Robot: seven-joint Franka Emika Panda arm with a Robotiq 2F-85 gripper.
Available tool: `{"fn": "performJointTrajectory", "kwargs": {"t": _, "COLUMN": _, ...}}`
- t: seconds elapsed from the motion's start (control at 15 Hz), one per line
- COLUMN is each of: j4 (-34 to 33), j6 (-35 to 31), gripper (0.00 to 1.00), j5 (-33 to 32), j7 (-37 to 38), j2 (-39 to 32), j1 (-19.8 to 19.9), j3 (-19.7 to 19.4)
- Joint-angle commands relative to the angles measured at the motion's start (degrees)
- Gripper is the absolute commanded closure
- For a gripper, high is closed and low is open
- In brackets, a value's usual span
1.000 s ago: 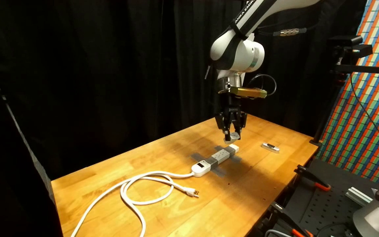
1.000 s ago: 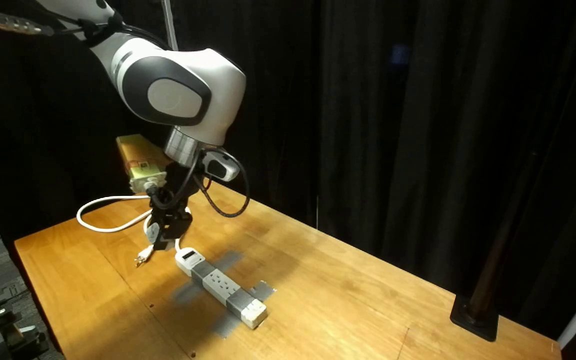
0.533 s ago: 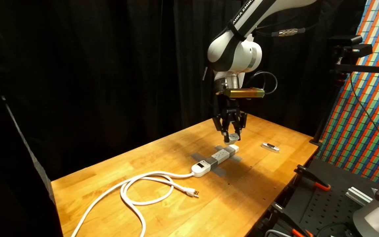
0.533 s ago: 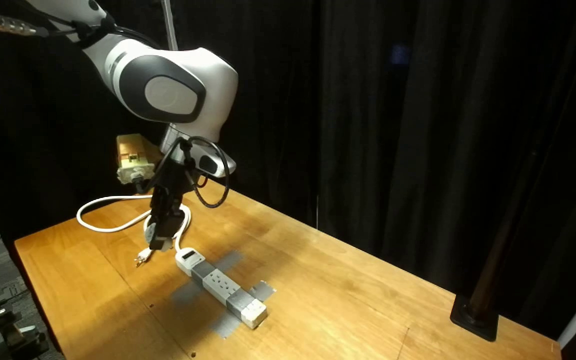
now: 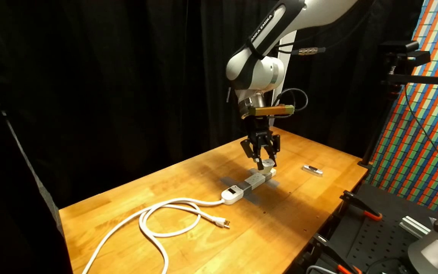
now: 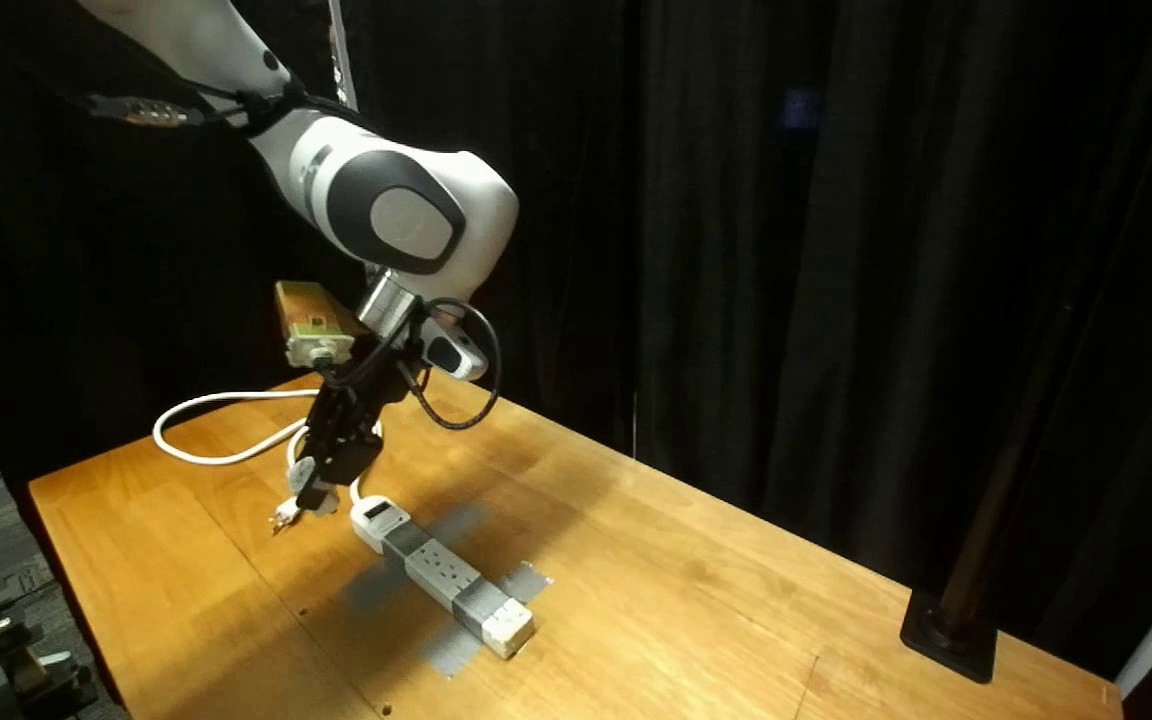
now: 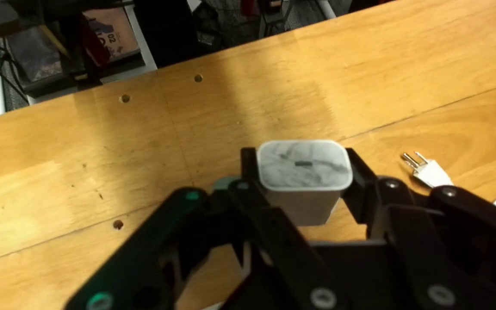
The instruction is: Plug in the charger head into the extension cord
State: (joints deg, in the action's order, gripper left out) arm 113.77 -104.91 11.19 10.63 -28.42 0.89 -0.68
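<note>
My gripper (image 5: 267, 165) is shut on the charger head (image 7: 304, 165), a white block with a marbled face and a dark slot. In the wrist view, black fingers press on both its sides; no prongs can be made out. The extension cord (image 6: 441, 568), a grey-and-white socket bar taped to the table, shows in both exterior views. In an exterior view the charger head (image 5: 267, 166) overlaps the bar's far end. From the opposite angle the tilted gripper hangs above the table beside the cord end of the bar, and a finger partly hides the block. The block is apart from the sockets.
A white cable with a pronged plug (image 5: 221, 222) lies coiled on the wooden table (image 5: 211, 251). A small silver-and-dark item (image 5: 312, 170) rests near the far right. Clamps (image 5: 361, 205) grip the table's edge. A black post base (image 6: 949, 636) stands on the tabletop.
The arm has shifted and the gripper has tilted further. The block has dropped a little in an exterior view, covering the bar's far end more. It stays gripped; the bar has not moved.
</note>
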Motion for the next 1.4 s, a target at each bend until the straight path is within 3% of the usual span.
{"fn": "performJointTrajectory", "kwargs": {"t": 0.0, "j4": -9.04, "j6": -1.23, "gripper": 0.77, "j5": -0.59, "j7": -1.1, "j2": -8.45, "j1": -0.15, "j3": -0.26}}
{"fn": "performJointTrajectory", "kwargs": {"t": 0.27, "j4": -15.93, "j6": -2.15, "gripper": 0.77, "j5": -0.94, "j7": -0.52, "j2": -15.64, "j1": 0.1, "j3": -0.71}}
{"fn": "performJointTrajectory", "kwargs": {"t": 0.73, "j4": -28.0, "j6": 17.46, "gripper": 0.77, "j5": -0.43, "j7": -2.37, "j2": -22.25, "j1": 2.66, "j3": -0.7}}
{"fn": "performJointTrajectory", "kwargs": {"t": 1.13, "j4": -31.8, "j6": 13.96, "gripper": 0.77, "j5": -1.12, "j7": -4.58, "j2": -26.24, "j1": 3.18, "j3": -1.06}}
{"fn": "performJointTrajectory", "kwargs": {"t": 1.33, "j4": -33.93, "j6": 16.41, "gripper": 0.77, "j5": -1.98, "j7": -4.87, "j2": -28.59, "j1": 3.33, "j3": -1.16}}
